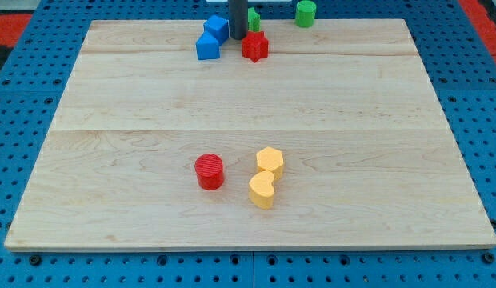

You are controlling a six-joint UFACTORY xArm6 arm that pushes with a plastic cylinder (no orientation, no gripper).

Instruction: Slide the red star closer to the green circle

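The red star (254, 46) lies near the view's top edge of the wooden board (248, 104), a little left of centre. The green circle (305, 13) stands at the top edge, up and to the right of the star, clearly apart from it. My dark rod comes down from the top of the view, and my tip (238, 38) rests just left of and slightly above the red star, close to or touching it. A second green block (254, 18), of unclear shape, is partly hidden right behind the rod.
Two blue blocks sit left of my tip: a blue cube (216, 28) and a blue block (207, 48) below it. Lower on the board stand a red cylinder (209, 171), a yellow hexagon (270, 161) and a yellow heart-like block (262, 190).
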